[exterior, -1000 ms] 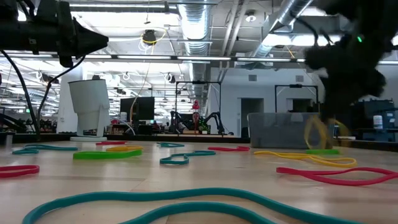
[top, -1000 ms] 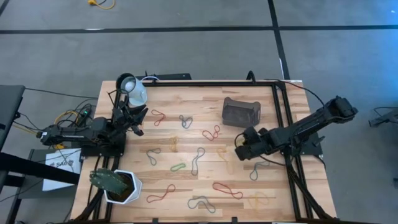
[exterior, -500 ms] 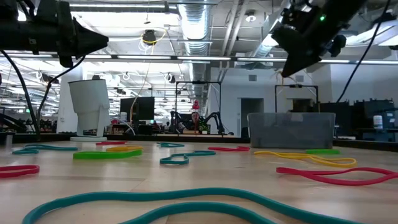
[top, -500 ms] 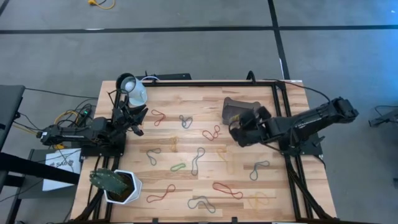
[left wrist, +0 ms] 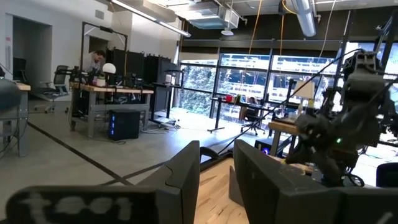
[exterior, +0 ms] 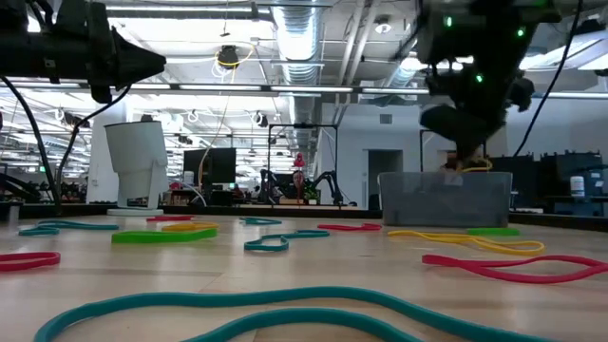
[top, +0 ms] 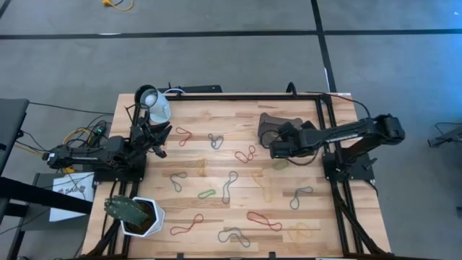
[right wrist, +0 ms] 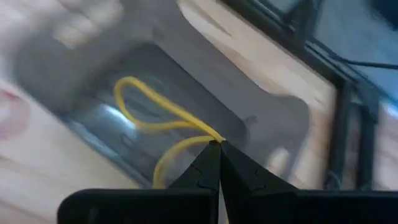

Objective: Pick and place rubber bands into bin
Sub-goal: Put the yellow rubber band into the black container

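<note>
The bin (top: 268, 124) stands on the far right part of the wooden table. My right gripper (right wrist: 219, 144) hangs over it, pointing steeply down, shut on a yellow rubber band (right wrist: 142, 111). In the low view the band (exterior: 467, 166) dangles just above the bin's (exterior: 445, 199) rim. Several more rubber bands lie flat on the table, such as a red one (top: 185, 135), a grey one (top: 216, 140) and a green one (top: 206, 193). My left gripper (left wrist: 216, 171) waits raised at the table's left edge, open, with nothing between its fingers. My right gripper pinches the middle of the yellow band's loop (right wrist: 210, 138) between its two fingertips, coming from above and slanting down. The band is lifted clear and hangs slack below the fingers, over the bin's inside.
A white lamp (top: 155, 105) stands at the far left corner and a white pot with a plant (top: 137, 215) at the near left corner. Black frame rails (top: 328, 137) run along the table's far and right sides.
My right gripper has carried the yellow band from the near right part of the table toward the far edge, until it stands over the bin. It has risen a little and tipped more steeply down. The band has stayed clear of the table, hanging below the fingers.
</note>
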{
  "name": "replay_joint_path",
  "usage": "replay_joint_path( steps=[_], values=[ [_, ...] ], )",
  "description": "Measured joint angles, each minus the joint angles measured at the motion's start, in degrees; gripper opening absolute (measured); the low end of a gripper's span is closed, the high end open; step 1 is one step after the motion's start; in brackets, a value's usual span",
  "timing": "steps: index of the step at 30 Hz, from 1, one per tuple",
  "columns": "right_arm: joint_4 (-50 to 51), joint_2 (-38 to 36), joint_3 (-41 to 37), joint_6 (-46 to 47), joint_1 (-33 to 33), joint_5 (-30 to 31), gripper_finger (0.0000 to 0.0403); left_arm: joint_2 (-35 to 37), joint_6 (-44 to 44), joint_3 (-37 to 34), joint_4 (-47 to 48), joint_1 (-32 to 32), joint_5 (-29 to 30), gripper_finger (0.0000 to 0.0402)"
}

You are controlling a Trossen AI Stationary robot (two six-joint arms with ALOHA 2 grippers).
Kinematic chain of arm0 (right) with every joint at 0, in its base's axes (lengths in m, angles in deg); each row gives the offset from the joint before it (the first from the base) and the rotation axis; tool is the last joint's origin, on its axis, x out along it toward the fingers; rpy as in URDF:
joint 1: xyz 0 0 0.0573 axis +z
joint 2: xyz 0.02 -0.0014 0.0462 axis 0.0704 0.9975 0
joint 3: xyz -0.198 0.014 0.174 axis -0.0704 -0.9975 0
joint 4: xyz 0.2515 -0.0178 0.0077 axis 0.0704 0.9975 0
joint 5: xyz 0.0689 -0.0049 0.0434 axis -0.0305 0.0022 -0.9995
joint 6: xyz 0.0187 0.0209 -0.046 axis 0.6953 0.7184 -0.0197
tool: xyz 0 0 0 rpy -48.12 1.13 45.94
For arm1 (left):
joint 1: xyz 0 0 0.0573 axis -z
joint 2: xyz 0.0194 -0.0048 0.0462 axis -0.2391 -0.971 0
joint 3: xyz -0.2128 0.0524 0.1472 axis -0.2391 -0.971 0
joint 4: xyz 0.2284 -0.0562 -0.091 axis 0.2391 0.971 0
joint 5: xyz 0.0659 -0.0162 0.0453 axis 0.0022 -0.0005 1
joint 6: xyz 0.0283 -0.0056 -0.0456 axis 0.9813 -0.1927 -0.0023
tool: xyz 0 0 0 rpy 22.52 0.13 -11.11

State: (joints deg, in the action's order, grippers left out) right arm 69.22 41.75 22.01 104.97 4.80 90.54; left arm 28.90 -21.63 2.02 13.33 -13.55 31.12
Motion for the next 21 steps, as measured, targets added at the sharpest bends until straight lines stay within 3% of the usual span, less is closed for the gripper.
replay_joint_path(
  steps=[10,15,21],
  values=[
    [4.34,8.61,0.02,0.86,-4.63,-0.27,0.0,0.0,0.0,-0.01,0.02,0.01,-0.04,0.0088],
    [8.17,10.73,0.02,2.49,-7.66,-5.17,0.0,0.0,0.0,-0.01,0.06,0.01,-0.02,0.0088],
    [6.66,11.07,0.02,1.01,-7.98,-4.55,0.0,0.0,0.0,-0.01,0.09,0.0,0.02,0.0088]
  ],
)
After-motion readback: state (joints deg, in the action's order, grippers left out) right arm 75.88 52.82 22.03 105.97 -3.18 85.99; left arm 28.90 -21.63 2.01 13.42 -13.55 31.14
